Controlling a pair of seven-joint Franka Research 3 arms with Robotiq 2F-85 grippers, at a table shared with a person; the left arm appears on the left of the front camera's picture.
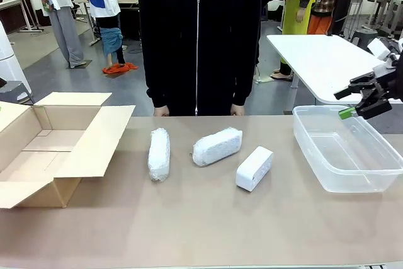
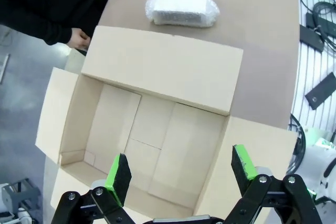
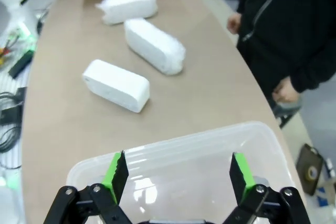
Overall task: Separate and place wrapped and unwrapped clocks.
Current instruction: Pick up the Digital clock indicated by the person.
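1. Unwrapped clock lies on the bench, at 4 o'clock of two bubble-wrapped clocks; similar whiteness risks missorting.
2. Left fingers gape empty over the 9 o'clock cardboard box, right fingers over the 3 o'clock clear tub; wrap may slip.

Three clocks lie in a row on the worktop, each apart from the others.

- The left wrapped clock is swathed in crinkly whitish bubble wrap. Its long axis points toward the far edge.
- The middle wrapped clock is likewise swathed and lies skewed.
- The unwrapped clock is a smooth white rounded block. It lies skewed at the right of the row, nearest the near edge.
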